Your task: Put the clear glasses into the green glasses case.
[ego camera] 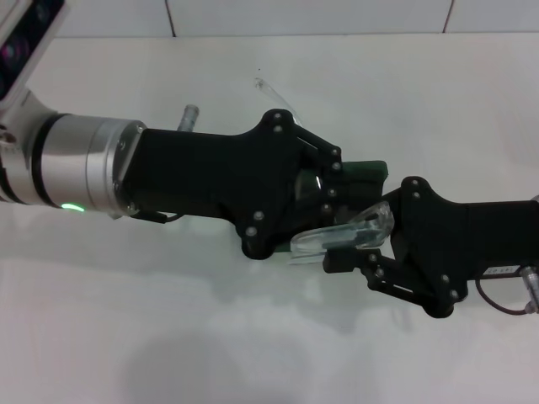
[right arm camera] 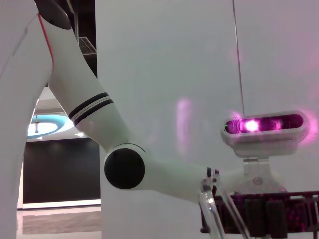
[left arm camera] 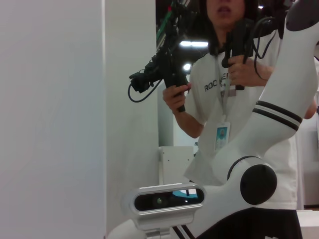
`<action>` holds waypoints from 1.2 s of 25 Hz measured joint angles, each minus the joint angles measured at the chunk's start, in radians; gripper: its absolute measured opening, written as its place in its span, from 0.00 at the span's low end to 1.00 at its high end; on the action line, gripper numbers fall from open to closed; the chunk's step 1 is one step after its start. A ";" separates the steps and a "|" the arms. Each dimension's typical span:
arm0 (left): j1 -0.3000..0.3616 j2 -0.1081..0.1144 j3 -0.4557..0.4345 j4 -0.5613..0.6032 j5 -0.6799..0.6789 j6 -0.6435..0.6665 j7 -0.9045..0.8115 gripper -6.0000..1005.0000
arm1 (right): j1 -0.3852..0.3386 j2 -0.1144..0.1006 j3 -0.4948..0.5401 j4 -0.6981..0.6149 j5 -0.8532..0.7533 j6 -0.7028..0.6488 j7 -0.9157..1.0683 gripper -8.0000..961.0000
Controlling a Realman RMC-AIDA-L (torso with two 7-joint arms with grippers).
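Clear glasses held above the tabletop between both end effectors, left and right each clamped on the frame (green glasses case mostly hidden beneath); opposing pulls could twist the glasses or drop them.

A white table was seen under even light, backed by a white tiled wall. In the left wrist view, a white panel was shown beside a person in a white shirt. A dark wall and pale floor were shown elsewhere.
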State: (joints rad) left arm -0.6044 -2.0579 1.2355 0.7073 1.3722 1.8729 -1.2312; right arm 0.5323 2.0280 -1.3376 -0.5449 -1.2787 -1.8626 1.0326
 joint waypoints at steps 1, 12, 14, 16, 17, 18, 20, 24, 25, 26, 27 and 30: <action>0.001 0.000 -0.002 0.000 -0.001 0.000 0.002 0.08 | 0.000 0.000 0.000 0.001 0.000 0.000 -0.001 0.12; 0.023 -0.005 -0.076 -0.002 -0.012 -0.005 0.022 0.08 | -0.003 0.000 0.000 0.002 0.002 -0.010 -0.004 0.12; 0.034 -0.007 -0.108 -0.003 -0.014 -0.005 0.027 0.08 | -0.006 0.000 0.000 0.002 0.002 -0.011 -0.008 0.12; 0.045 -0.009 -0.147 -0.011 -0.014 -0.007 0.034 0.08 | -0.010 0.000 0.000 0.002 0.002 -0.020 -0.020 0.12; 0.049 -0.010 -0.170 -0.021 -0.014 -0.008 0.038 0.08 | -0.013 0.000 0.000 0.002 0.002 -0.030 -0.029 0.12; 0.053 -0.010 -0.196 -0.033 -0.014 -0.008 0.042 0.08 | -0.015 0.000 0.000 0.002 0.002 -0.041 -0.038 0.12; 0.060 -0.010 -0.243 -0.057 -0.015 -0.008 0.050 0.08 | -0.020 0.000 0.002 0.000 0.002 -0.070 -0.063 0.12; 0.079 -0.005 -0.330 -0.091 -0.015 -0.009 0.059 0.08 | -0.041 0.000 0.010 -0.006 0.008 -0.140 -0.144 0.12; 0.086 -0.006 -0.354 -0.093 -0.015 -0.009 0.059 0.08 | -0.047 -0.001 0.010 -0.007 0.018 -0.154 -0.160 0.12; 0.093 -0.008 -0.374 -0.094 -0.016 -0.010 0.060 0.08 | -0.051 -0.002 0.010 -0.007 0.026 -0.164 -0.173 0.12; 0.098 -0.010 -0.396 -0.095 -0.016 -0.010 0.060 0.08 | -0.055 -0.002 0.010 -0.008 0.034 -0.172 -0.184 0.12; 0.108 -0.017 -0.455 -0.109 -0.016 -0.012 0.060 0.08 | -0.062 -0.004 0.011 -0.009 0.051 -0.197 -0.210 0.12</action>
State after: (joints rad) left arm -0.4965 -2.0745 0.7802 0.5980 1.3558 1.8611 -1.1712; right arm 0.4698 2.0236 -1.3269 -0.5541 -1.2276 -2.0592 0.8223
